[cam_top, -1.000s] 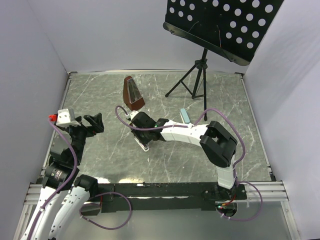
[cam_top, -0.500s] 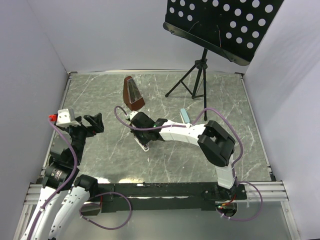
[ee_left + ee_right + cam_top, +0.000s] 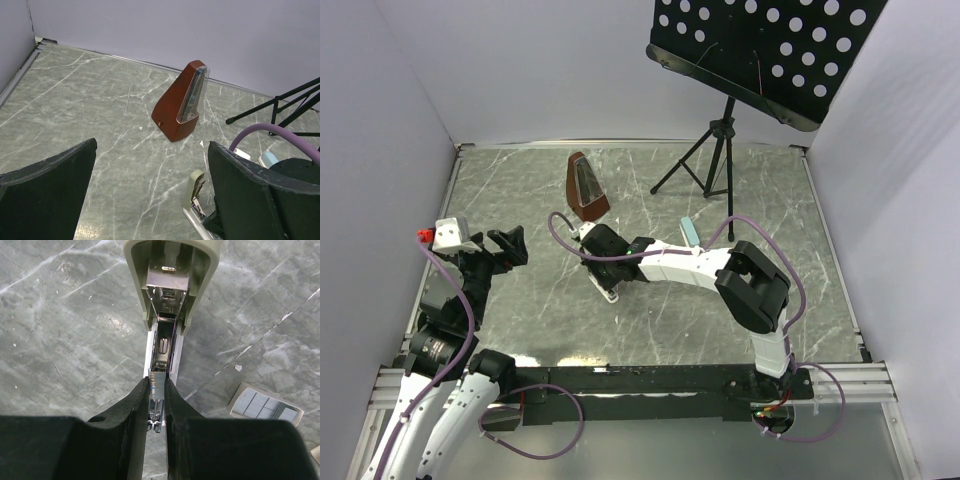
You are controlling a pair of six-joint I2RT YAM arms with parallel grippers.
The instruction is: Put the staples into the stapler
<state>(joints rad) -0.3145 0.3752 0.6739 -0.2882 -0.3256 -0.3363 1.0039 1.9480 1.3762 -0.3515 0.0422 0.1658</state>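
The right gripper [image 3: 156,386] was clenched on the staples [image 3: 156,381], a short silvery strip pinched between its two dark fingers [image 3: 137,400]. The strip lay with its long axis straight along the fingers, and its free end pointed forward, away from the wrist, into the stapler [image 3: 169,275]. The stapler lay on the marble table [image 3: 570,320], a little left of its middle. In the right wrist view its pale cover was swung open at the far end, and its metal channel [image 3: 165,347] ran in one line with the strip. The free end of the strip stood at the near end of this channel; whether it touched the metal, I could not tell. A small tan box [image 3: 265,402] lay flat on the table just beside the stapler, on the right in that view. The left gripper [image 3: 152,150] hung above the left side of the table, well apart from the stapler, its jaws released wide and holding nothing. A brown metronome [image 3: 586,187] stood upright farther back.
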